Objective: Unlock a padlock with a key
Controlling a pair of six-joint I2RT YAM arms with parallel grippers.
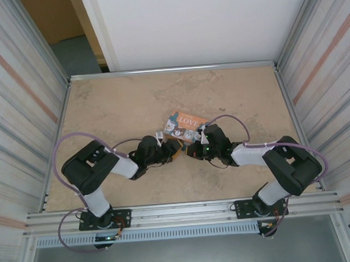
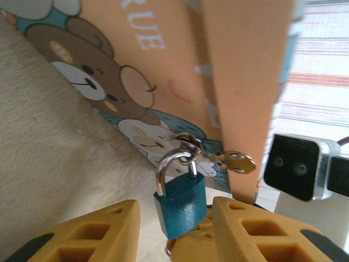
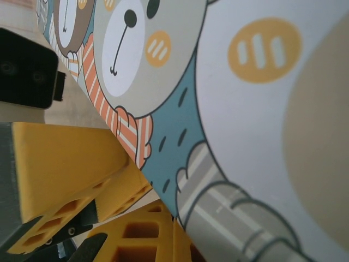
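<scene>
The padlock is a small teal block with a silver shackle, held up from below at my right gripper's fingertips, by the near edge of the LOVE box. A silver key hangs from a metal ring on the shackle, just to the padlock's right. My left gripper is open, with one yellow finger on each side of the padlock body and a gap on the left side. My right gripper is shut, with its fingertips pressed together under the box's edge. In the top view both grippers meet nose to nose at the box's near side.
The cartoon-printed box lies mid-table, tilted, right behind both grippers. The right gripper's black body sits close to the right of the key. Metal rails and corrugated walls border the table.
</scene>
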